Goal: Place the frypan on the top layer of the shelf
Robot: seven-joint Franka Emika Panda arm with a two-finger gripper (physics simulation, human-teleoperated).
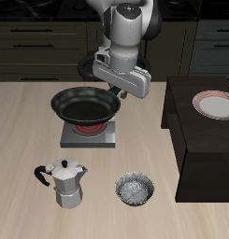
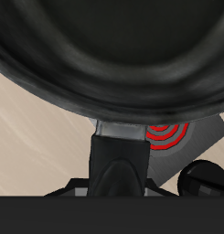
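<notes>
1. Shelf (image 1: pixel 202 140): one dark boxy unit at the table's side edge. I count one plate (image 1: pixel 215 104) on its flat top, white with a reddish rim. The pan is well apart from it, not on the top layer yet.
2. Table (image 1: pixel 22 131): one light wooden surface; dark drawer cabinets (image 1: pixel 41 42) run behind it.
3. My arm (image 1: pixel 128 33): one white Franka, reaching down at the back of the table, wrist just behind the pan.
4. Frypan (image 1: pixel 83 101): one, round and black, over the burner plate (image 1: pixel 88 133), covering most of it. It looks slightly raised off the burner, but I can't tell for sure whether it touches. In the wrist view the pan (image 2: pixel 104 46) fills most of the frame, with its handle (image 2: pixel 121 146) running straight toward my camera.
5. Burner plate: one grey square with red rings (image 2: pixel 164 135) peeking out from under the pan's rim.
6. Gripper (image 1: pixel 119 90): sits at the pan's rim on the handle side, right where the handle meets the bowl. The handle runs in between my fingers (image 2: pixel 203 178), of which I see one dark tip on each side of it. Looks clamped on the handle, though the contact itself is hidden by the handle.
7. Moka pot (image 1: pixel 65 182): one, metal, upright, near the table's front edge, well apart from the pan.
8. Speckled bowl (image 1: pixel 135 189): one, small, just beside the moka pot, between it and the shelf.
</notes>
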